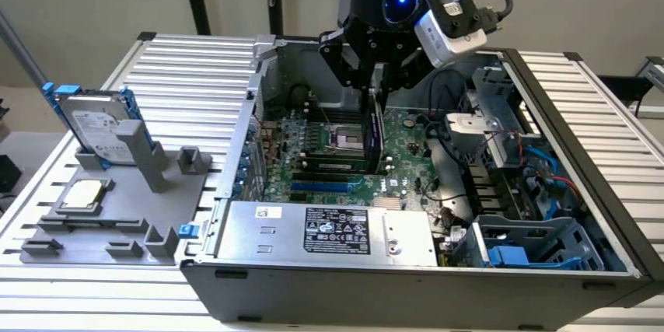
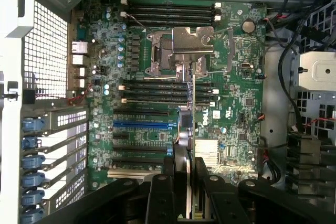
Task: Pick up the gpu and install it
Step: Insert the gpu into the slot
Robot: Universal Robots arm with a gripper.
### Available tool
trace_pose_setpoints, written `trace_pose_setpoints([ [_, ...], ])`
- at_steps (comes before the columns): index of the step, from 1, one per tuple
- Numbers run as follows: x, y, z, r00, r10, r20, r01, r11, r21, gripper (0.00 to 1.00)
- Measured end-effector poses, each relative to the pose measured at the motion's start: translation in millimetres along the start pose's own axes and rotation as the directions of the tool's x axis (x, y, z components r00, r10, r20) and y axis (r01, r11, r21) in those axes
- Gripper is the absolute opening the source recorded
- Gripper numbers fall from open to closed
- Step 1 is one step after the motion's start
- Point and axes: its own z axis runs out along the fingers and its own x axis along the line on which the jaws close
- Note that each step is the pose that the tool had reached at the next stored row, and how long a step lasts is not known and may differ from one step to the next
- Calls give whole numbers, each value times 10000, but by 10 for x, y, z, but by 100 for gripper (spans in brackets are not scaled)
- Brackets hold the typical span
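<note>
Ribbed metal table holds the open computer case; above its motherboard my claw pinches the gpu by its upper edge; probably light, stiff, fragile.

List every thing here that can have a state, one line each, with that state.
claw, shut on the gpu
gpu, held upright on edge over the motherboard; contact with a slot unclear
computer case, open, side panel off
hard drive, standing upright in the grey holder
CPU chip, lying flat on the grey holder
blue slot, empty
</note>
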Motion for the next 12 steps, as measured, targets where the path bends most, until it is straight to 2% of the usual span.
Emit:
trace_pose_setpoints([
  [3,1,0,0,9989,-460,-18,460,9989,-4,26],
  [6,1,0,2,9949,-1005,-39,1005,9949,-10,26],
  [9,1,0,5,9880,-1544,-60,1544,9880,-18,26],
  [12,1,0,8,9782,-2074,-75,2074,9782,-25,26],
])
